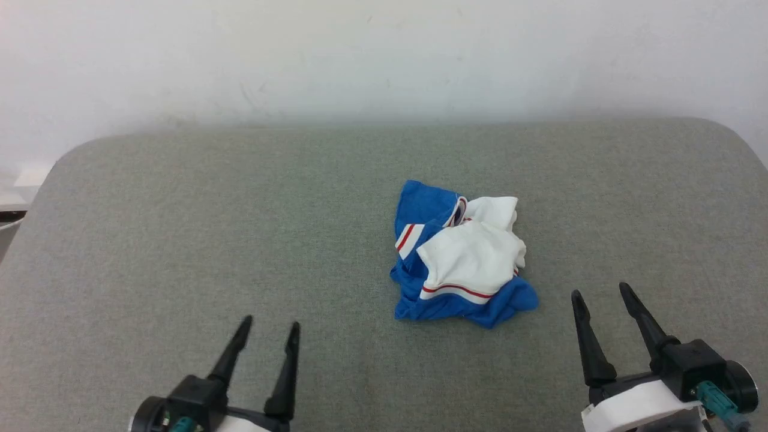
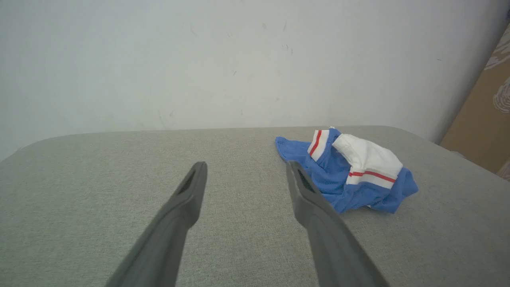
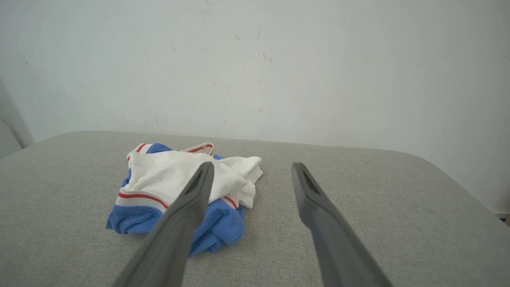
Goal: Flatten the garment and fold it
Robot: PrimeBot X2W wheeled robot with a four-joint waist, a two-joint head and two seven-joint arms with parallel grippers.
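On grey fabric table [image 1: 180, 240] — crumpled royal-blue, white-sleeved jersey garment [image 1: 462, 258] untouched, left gripper [image 1: 268, 329] and right gripper [image 1: 600, 294] both spread, empty.

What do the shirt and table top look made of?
The shirt: soft knit fabric, likely cotton or polyester, matte; it slumps in loose crumpled folds. The table top: grey woven cloth cover, matte; fine weave grain shows in the wrist views. What's beneath cannot be told.
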